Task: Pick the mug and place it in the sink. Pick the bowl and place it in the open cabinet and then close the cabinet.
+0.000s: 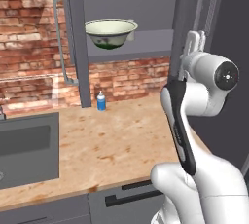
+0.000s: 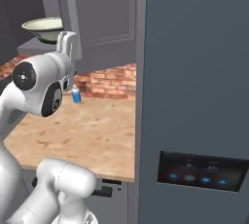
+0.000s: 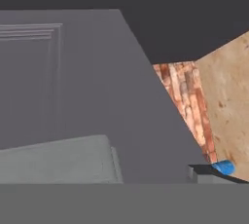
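Note:
The cream bowl (image 1: 111, 33) (image 2: 43, 29) with green markings sits on the grey shelf of the open cabinet (image 1: 146, 43). Its left door (image 1: 77, 38) stands edge-on, and its right door (image 2: 104, 18) (image 3: 73, 82) is swung out. My gripper (image 1: 194, 40) (image 2: 68, 40) is raised at the lower end of the right door's bar handle (image 1: 197, 1) (image 2: 72, 9), with its jaws apart. I cannot tell whether it touches the handle. A dark fingertip (image 3: 195, 172) shows low in the hand view. The dark grey sink (image 1: 29, 145) lies at the left. The mug is out of view.
A small blue bottle (image 1: 101, 101) (image 2: 76, 94) (image 3: 224, 168) stands on the wooden counter (image 1: 116, 140) by the brick wall. A tall dark panel with a lit display (image 2: 194, 96) rises at the right. Grey drawers (image 1: 126, 201) run under the counter.

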Available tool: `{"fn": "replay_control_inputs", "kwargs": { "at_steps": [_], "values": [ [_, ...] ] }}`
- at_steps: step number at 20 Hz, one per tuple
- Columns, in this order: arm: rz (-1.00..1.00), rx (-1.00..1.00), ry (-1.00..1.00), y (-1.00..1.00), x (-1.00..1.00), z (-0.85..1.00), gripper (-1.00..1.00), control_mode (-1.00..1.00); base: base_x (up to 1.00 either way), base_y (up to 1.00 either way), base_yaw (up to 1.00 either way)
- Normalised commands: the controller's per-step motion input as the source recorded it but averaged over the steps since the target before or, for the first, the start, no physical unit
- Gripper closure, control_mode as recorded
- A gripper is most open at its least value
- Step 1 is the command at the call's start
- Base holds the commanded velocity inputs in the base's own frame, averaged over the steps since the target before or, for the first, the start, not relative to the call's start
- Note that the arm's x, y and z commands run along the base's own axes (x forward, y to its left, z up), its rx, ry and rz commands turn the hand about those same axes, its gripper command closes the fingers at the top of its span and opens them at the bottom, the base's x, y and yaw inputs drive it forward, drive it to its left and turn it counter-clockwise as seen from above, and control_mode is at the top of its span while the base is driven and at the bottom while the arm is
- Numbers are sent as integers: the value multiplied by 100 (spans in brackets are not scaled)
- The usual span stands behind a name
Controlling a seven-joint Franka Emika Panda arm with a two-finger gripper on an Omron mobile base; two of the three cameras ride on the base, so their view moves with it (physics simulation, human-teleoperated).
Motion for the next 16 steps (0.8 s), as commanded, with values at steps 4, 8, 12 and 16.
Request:
{"fn": "replay_control_inputs", "kwargs": {
  "at_steps": [4, 8, 12, 16],
  "values": [
    [10, -1, 0, 0, 58, 0, -100, -100, 0, 0, 0],
    [9, 0, 2, 0, 60, 0, -100, -100, 0, 0, 0],
    [3, -3, 9, 0, 61, 2, -100, -100, 0, 0, 0],
    [0, -4, 17, 0, 76, 0, -100, -100, 0, 0, 0]
  ]
}}
